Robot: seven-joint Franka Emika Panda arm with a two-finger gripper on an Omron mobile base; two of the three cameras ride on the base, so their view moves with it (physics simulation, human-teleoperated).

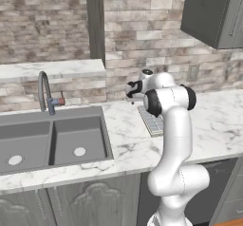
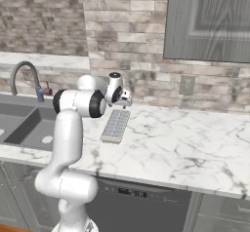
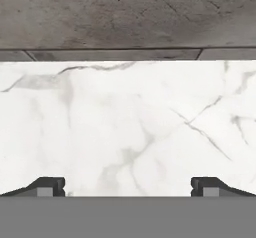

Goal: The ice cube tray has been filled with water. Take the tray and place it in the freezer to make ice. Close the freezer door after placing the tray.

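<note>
The ice cube tray lies flat on the marble counter, its long side running toward the brick wall. Its small cells look pale grey with water. In the left base view the arm's elbow hides its right side. My gripper hangs above the counter at the tray's far end, close to the wall, apart from the tray. In the hand view my gripper is open, its two tips wide apart, with bare marble and the foot of the wall between them. The freezer and its door are out of view.
A double sink with a curved faucet sits to the left of the tray. Grey upper cabinets hang over the right of the counter. A wall outlet is behind it, and a dark dishwasher front is below.
</note>
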